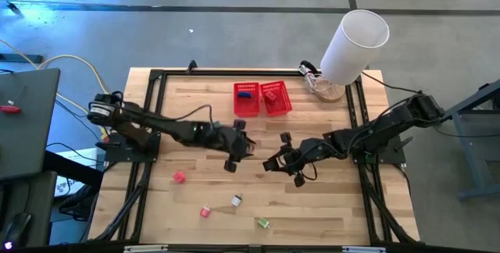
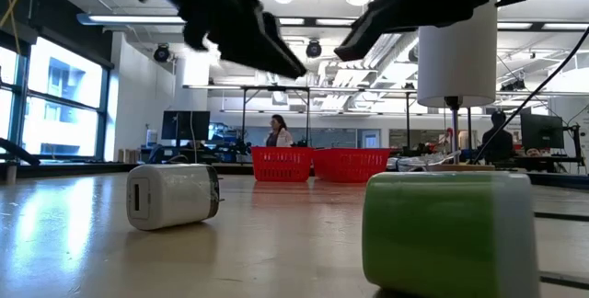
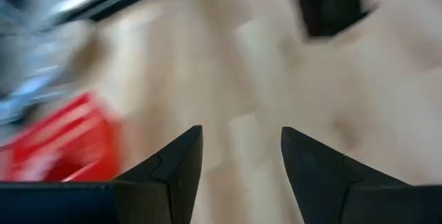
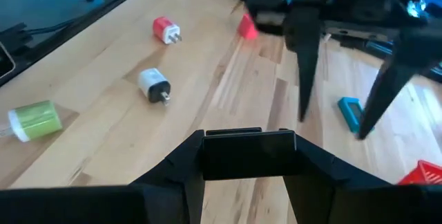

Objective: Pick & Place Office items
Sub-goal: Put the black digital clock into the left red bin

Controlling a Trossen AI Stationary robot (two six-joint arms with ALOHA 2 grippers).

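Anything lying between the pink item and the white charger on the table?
Only bare wood. In the high view, nothing lies between the pink item and the white charger; the red-white charger sits off that line, nearer the front edge.

Wooden table, red baskets, small chargers

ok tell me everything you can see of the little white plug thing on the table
The white plug is a small rounded white block, plastic by its look, with a dark end carrying two metal prongs. It lies on its side on the wooden table, untouched by either arm, between a red-and-white plug and a green item. In the low view its white end face shows a slot.
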